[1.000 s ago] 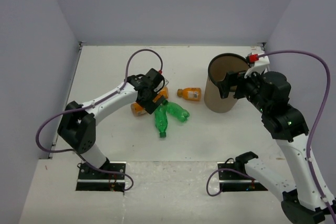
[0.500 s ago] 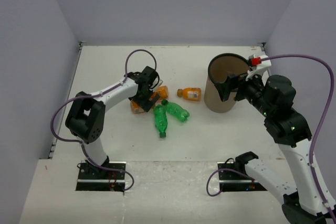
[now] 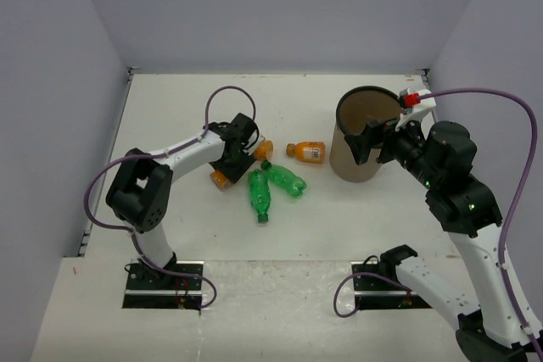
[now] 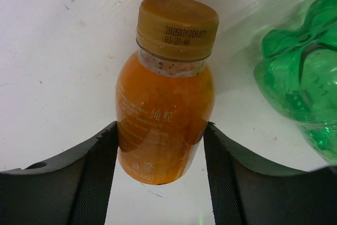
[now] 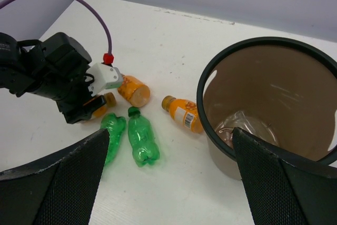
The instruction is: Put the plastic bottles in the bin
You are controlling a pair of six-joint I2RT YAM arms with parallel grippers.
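- The left gripper (image 3: pixel 238 157), spread a second ago, now pinches an orange bottle (image 4: pixel 166 114) by its sides
- We judge the grasp made
- The bin (image 3: pixel 355 169) stands at 3 o'clock of this bottle, well apart
- The right gripper (image 3: pixel 369 142) stays spread beside the bin rim

Blurred code on orange bottle (image 4: pixel 164 114) cap (image 4: pixel 177 22)

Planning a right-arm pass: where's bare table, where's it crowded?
Bare: far strip along back wall; near strip between green bottles and arm bases. Crowded: cluster at left tool, orange bottles beside the green ones. Only a narrow gap between lone orange bottle and bin.
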